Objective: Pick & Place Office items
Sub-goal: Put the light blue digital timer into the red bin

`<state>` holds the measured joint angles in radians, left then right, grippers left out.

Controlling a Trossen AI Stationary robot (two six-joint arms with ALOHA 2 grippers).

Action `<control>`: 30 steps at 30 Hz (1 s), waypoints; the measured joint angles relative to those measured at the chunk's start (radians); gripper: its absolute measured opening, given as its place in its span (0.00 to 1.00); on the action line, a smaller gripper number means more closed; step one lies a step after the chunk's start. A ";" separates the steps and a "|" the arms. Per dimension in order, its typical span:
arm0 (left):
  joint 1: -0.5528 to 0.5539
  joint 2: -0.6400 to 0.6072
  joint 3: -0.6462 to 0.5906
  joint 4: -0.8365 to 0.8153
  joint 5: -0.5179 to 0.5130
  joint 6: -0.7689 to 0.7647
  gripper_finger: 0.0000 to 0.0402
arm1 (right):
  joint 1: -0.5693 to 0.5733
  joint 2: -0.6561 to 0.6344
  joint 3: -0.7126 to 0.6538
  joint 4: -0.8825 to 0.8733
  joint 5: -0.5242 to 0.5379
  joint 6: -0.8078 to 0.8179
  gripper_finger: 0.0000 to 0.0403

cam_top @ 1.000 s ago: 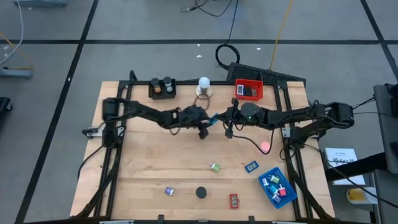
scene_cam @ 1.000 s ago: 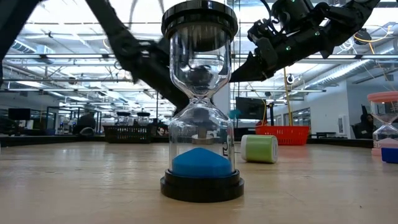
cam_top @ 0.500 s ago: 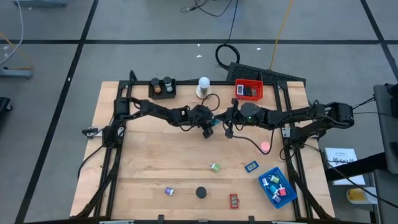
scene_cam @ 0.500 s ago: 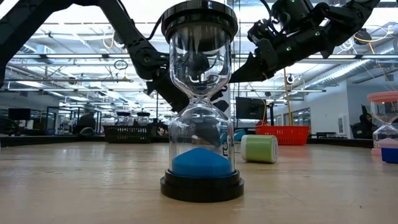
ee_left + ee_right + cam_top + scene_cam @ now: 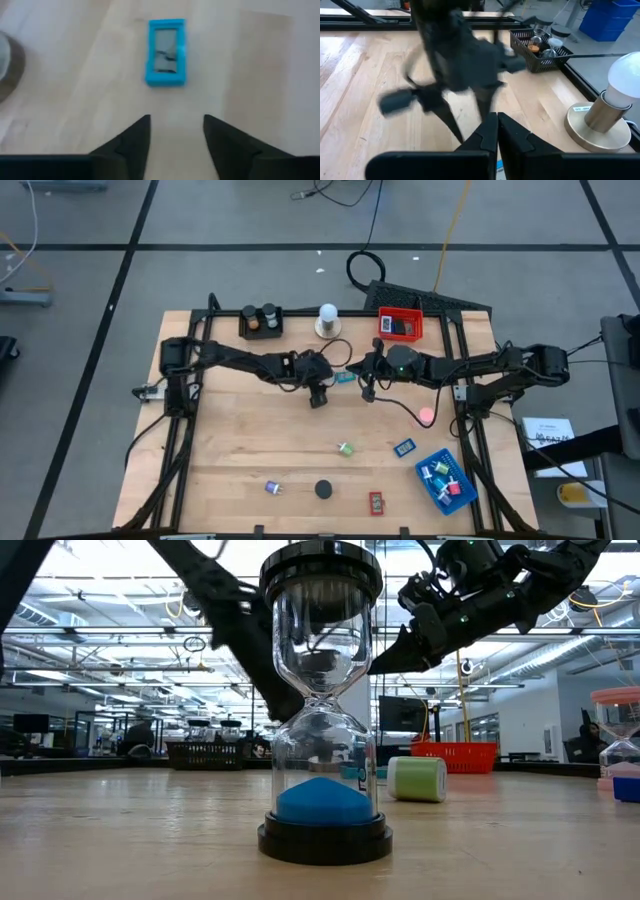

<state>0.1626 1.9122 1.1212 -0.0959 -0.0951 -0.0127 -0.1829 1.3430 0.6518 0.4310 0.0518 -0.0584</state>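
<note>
A flat blue rectangle (image 5: 166, 52) lies flat on the wooden table (image 5: 240, 440), near the middle (image 5: 343, 377). My left gripper (image 5: 173, 135) hangs open just short of it, slanting down, with nothing between its fingers; the high view shows it (image 5: 318, 396) to the rectangle's left. My right gripper (image 5: 497, 131) is shut and empty, held above the table just right of the rectangle (image 5: 366, 378). Other office items lie toward the near edge: a green cylinder (image 5: 345, 449), a second blue rectangle (image 5: 404, 447), a pink cylinder (image 5: 427, 417) and a red rectangle (image 5: 376, 502).
A black-capped hourglass with blue sand (image 5: 322, 700) stands near the front edge (image 5: 323, 490), with a small purple item (image 5: 272, 488) to its left. A black tray (image 5: 262, 321), a white knob on a round base (image 5: 327, 320) and a red tray (image 5: 401, 326) line the far edge. A blue tray (image 5: 445, 478) holds small items.
The blue rectangle hung above the table beside my left gripper a second ago; it has come down and now lies flat on the wood, free of the fingers. My left gripper turned a little and shifted only slightly, staying near the rectangle.
</note>
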 joint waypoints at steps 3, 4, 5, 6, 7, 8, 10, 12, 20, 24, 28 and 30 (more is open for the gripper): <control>-0.014 -0.068 -0.108 0.069 0.058 0.010 0.30 | -0.001 0.000 0.000 -0.001 0.004 0.001 0.01; -0.017 -0.090 -0.154 0.122 0.069 -0.004 0.25 | -0.001 0.000 0.000 -0.003 0.009 0.001 0.01; -0.019 -0.119 -0.205 0.178 0.069 -0.021 0.20 | -0.001 0.000 0.000 -0.004 0.022 0.005 0.01; -0.021 -0.148 -0.258 0.236 0.069 -0.040 0.15 | -0.001 0.000 0.000 -0.009 0.031 0.012 0.01; -0.024 -0.175 -0.309 0.305 0.069 -0.057 0.10 | -0.003 0.000 0.000 -0.016 0.032 0.020 0.01; -0.028 -0.203 -0.362 0.385 0.069 -0.069 0.06 | -0.007 0.000 0.000 -0.018 0.030 0.024 0.01; -0.038 -0.258 -0.468 0.546 0.069 -0.076 0.02 | -0.009 0.000 0.000 -0.021 0.030 0.042 0.01; -0.047 -0.306 -0.566 0.731 0.073 -0.072 0.03 | -0.014 0.000 0.000 -0.014 0.030 0.058 0.01; -0.025 -0.363 -0.893 1.346 0.076 -0.069 0.01 | -0.028 0.000 0.000 -0.038 0.107 0.190 0.01; -0.014 -0.363 -0.959 1.407 0.061 -0.079 0.05 | -0.029 0.040 0.001 -0.039 0.105 0.228 0.01; -0.013 -0.362 -0.953 1.406 0.038 -0.077 0.07 | -0.040 0.097 0.033 -0.072 0.102 0.259 0.01; -0.013 -0.363 -0.941 1.407 0.039 -0.067 0.06 | -0.046 0.113 0.076 -0.176 0.097 0.260 0.01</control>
<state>0.1497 1.5495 0.1804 1.3109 -0.0561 -0.0793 -0.2293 1.4557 0.7273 0.2548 0.1490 0.2016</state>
